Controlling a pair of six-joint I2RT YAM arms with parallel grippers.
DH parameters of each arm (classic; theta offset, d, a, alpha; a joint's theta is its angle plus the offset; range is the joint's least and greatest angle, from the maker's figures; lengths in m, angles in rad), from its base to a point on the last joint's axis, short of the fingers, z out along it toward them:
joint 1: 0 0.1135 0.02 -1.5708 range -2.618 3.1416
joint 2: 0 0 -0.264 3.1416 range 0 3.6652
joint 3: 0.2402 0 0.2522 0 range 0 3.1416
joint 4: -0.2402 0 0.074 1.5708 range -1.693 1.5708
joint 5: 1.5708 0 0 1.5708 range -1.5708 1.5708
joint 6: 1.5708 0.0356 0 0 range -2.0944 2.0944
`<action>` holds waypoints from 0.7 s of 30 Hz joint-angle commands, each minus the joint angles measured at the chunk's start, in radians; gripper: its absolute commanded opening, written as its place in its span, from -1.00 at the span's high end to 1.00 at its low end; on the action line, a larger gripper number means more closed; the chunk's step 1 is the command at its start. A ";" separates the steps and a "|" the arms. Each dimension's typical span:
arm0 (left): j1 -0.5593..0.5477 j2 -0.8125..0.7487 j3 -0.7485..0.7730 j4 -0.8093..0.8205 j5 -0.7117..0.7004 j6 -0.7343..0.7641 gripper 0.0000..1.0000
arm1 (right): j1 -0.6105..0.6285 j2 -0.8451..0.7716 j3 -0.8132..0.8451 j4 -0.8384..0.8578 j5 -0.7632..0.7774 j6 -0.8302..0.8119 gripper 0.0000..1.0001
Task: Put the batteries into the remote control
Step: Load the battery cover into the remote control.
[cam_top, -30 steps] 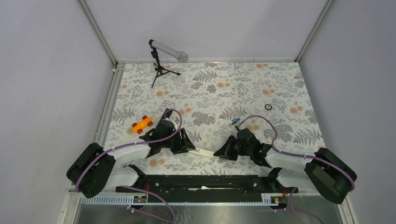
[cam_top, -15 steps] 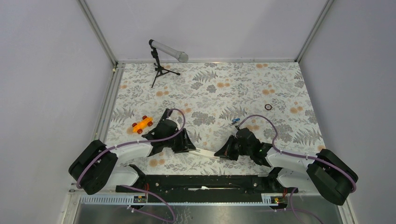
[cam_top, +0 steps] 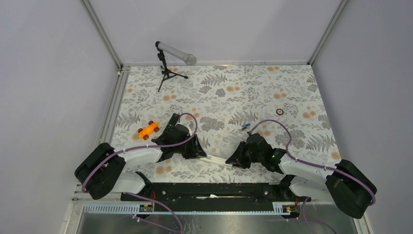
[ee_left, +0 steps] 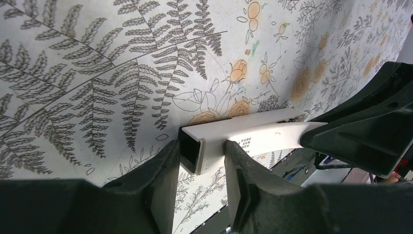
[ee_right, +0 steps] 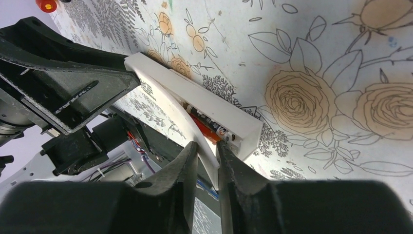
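While the remote (cam_top: 217, 160) lies on the tabletop (cam_top: 224, 97) close to your arm bases, the overhead view puts the left fingers (cam_top: 197, 149) at one end and the right fingers (cam_top: 235, 159) at the other. A small blue object (cam_top: 245, 126) sits apart, beyond the right arm.

From the left wrist, your fingers (ee_left: 163, 180) clamp the remote's (ee_left: 214, 141) square end from both sides, steadying it.

From the right wrist, a red battery (ee_right: 207, 129) sits in the open bay. The thin lid (ee_right: 181, 114) runs between your narrowly parted fingers (ee_right: 187, 168), and you cannot tell whether they pinch it.

You look to be at the lid stage. Next, check whether the bay is full. If so, press the lid flat without shifting the remote.
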 commanded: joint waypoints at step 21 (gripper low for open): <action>-0.042 0.128 -0.054 -0.258 -0.141 0.028 0.33 | -0.051 -0.181 0.044 -0.435 0.023 -0.109 -0.04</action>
